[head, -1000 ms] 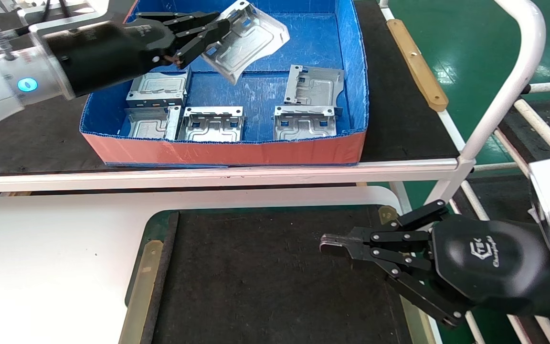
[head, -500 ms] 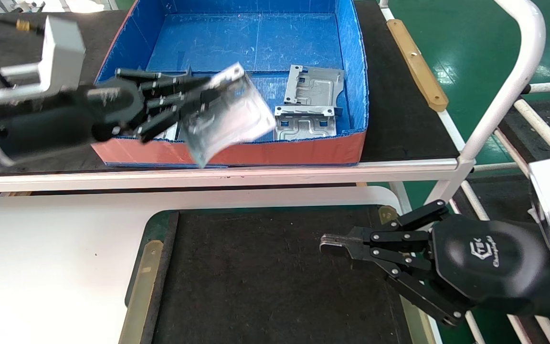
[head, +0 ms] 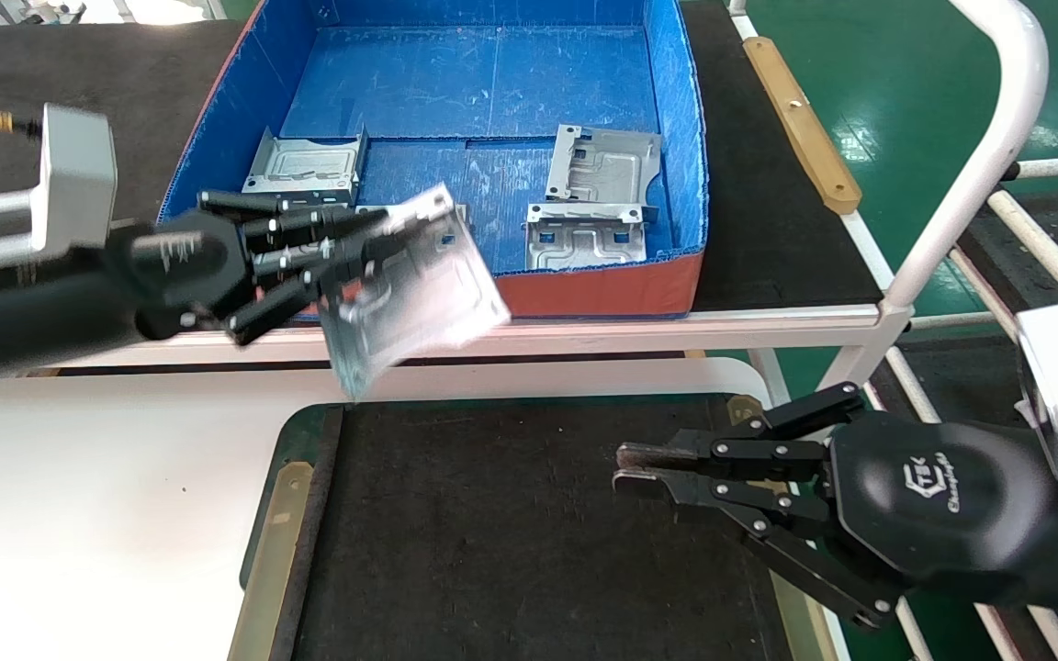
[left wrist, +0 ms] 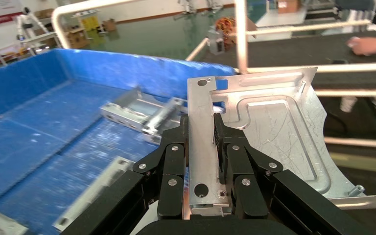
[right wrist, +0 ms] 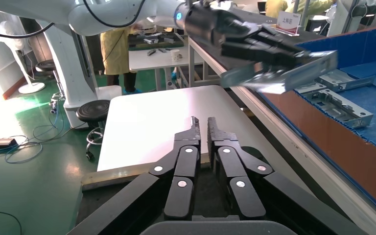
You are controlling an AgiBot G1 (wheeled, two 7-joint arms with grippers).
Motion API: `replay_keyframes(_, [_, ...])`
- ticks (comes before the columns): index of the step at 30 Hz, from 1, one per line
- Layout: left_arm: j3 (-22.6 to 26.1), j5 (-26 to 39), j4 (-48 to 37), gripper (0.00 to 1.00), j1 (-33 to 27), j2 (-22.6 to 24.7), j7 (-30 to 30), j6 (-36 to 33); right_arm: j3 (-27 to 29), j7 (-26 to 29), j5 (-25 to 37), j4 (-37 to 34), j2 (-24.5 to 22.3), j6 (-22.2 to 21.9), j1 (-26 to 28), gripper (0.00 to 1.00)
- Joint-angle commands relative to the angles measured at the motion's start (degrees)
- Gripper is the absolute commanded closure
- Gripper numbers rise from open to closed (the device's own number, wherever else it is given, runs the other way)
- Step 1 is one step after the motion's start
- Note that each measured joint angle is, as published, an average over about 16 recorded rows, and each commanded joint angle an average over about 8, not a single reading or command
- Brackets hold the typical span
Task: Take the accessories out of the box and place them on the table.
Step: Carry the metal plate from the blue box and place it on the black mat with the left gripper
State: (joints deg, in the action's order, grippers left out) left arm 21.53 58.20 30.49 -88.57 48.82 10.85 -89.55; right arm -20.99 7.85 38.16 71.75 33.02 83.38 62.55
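Observation:
My left gripper [head: 368, 252] is shut on the edge flange of one silver-grey accessory plate [head: 428, 294] and holds it tilted in the air over the box's front wall and the bench edge. The left wrist view shows the fingers [left wrist: 227, 147] clamping the flange of the plate [left wrist: 274, 137]. The box [head: 602, 289], blue inside and orange-red outside, holds three plates in plain sight [head: 304, 165] [head: 604, 163] [head: 587, 236]; others are hidden behind the held plate. My right gripper [head: 625, 465] hovers empty over the table's black mat [head: 511, 532], fingers almost together.
The box stands on a black-topped bench [head: 786, 220] with a white front edge. A white tube frame [head: 979, 156] rises at the right. The white table top [head: 79, 477] lies at the left, with a tan strip [head: 272, 542] beside the mat.
My left gripper has carried the plate out of the box, back towards me and down over the box's front wall. The right gripper's fingers have parted very slightly.

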Motion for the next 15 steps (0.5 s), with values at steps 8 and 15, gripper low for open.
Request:
replay_keyframes(8, [1.86,-3.26,6.03,1.0,6.1,-2.75,2.76,-1.3,0.0,0.0,0.0,0.0,0.0,0.0,0.0,0.0])
replay_keyframes(15, [4.63,-4.72,9.12,1.0,9.98,-3.55,5.8,-0.93,0.0,0.0,0.0,0.0,0.0,0.0,0.0,0.0])
